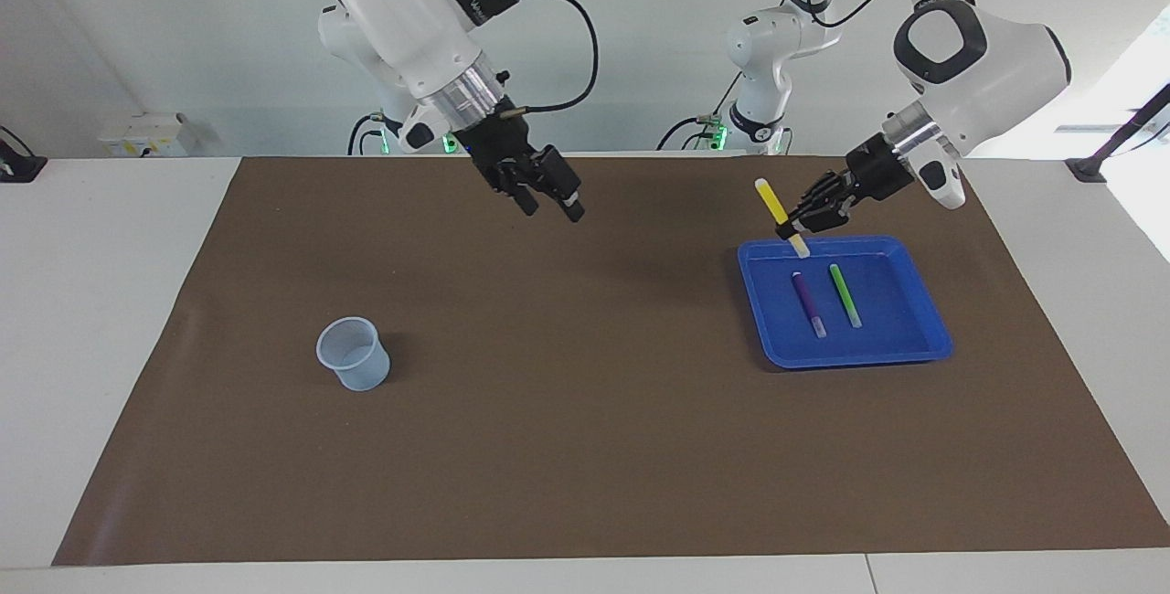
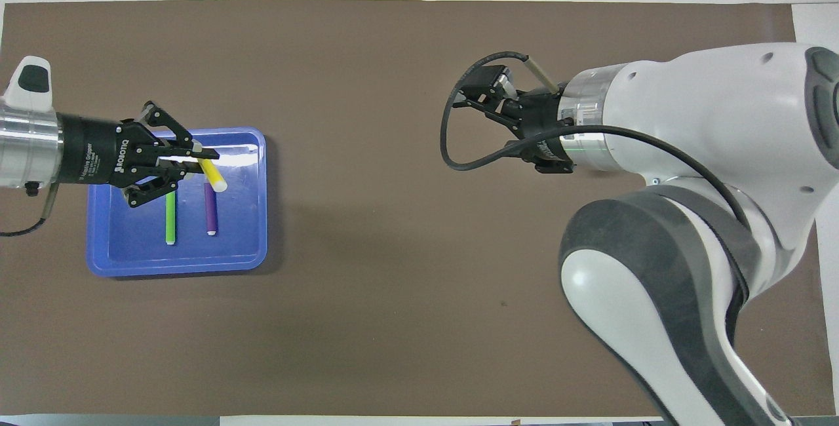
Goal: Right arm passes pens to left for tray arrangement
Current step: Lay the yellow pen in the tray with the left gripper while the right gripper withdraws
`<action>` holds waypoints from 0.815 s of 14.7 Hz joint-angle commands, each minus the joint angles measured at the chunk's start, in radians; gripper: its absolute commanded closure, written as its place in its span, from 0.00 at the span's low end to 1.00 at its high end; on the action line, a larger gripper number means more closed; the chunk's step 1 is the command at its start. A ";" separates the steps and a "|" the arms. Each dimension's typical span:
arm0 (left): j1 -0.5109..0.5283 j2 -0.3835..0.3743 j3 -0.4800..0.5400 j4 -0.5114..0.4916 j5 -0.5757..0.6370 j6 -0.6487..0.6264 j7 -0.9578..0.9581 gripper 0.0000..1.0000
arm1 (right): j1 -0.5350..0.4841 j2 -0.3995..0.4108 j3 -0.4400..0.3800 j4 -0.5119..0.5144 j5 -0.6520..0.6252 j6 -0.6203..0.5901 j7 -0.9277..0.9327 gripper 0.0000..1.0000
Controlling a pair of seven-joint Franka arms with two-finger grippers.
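Observation:
My left gripper (image 1: 792, 230) (image 2: 204, 158) is shut on the yellow pen (image 1: 770, 199) (image 2: 212, 175). It holds the pen tilted in the air, pale cap end lowest, over the part of the blue tray (image 1: 900, 306) (image 2: 244, 242) that lies farthest from the robots. A purple pen (image 1: 807, 303) (image 2: 210, 207) and a green pen (image 1: 845, 295) (image 2: 170, 216) lie side by side in the tray. My right gripper (image 1: 553, 207) (image 2: 496, 115) hangs open and empty over the brown mat, midway along the table.
A small clear cup (image 1: 352, 354) stands on the brown mat (image 1: 567, 375) (image 2: 393, 295) toward the right arm's end; the right arm hides it from overhead. The mat covers most of the white table.

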 commanded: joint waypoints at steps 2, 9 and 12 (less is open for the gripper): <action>0.094 0.036 -0.003 -0.021 0.237 -0.034 0.267 1.00 | -0.006 -0.045 -0.109 -0.050 -0.144 -0.105 -0.223 0.00; 0.170 0.188 -0.003 -0.041 0.571 0.141 0.705 1.00 | -0.006 -0.055 -0.294 -0.031 -0.425 -0.240 -0.590 0.00; 0.180 0.225 -0.003 -0.088 0.654 0.247 0.745 1.00 | -0.005 -0.075 -0.325 -0.004 -0.428 -0.304 -0.633 0.00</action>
